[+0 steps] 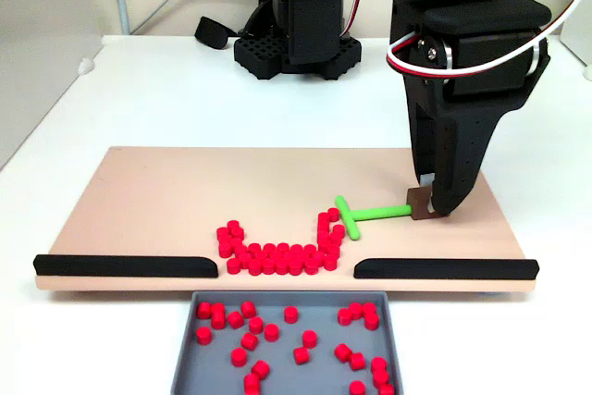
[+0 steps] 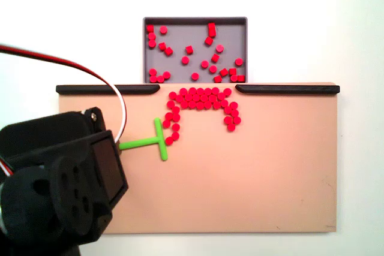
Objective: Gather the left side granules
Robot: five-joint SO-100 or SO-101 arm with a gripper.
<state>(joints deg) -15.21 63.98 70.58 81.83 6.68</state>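
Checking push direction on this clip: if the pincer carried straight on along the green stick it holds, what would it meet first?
The pincer grips the green pusher by its stem end. Continuing along that stem, the T-bar would first press the red granules touching it, at that end of the U-shaped heap; depth is hard to judge exactly.

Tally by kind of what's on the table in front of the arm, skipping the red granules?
black strips: 2
green pusher: 1
grey tray: 1
tan board: 1
Total: 5

granules (image 1: 273, 258): many | green pusher (image 1: 356, 216): 1 | black strips (image 1: 125, 266): 2 | grey tray (image 1: 186, 344): 1
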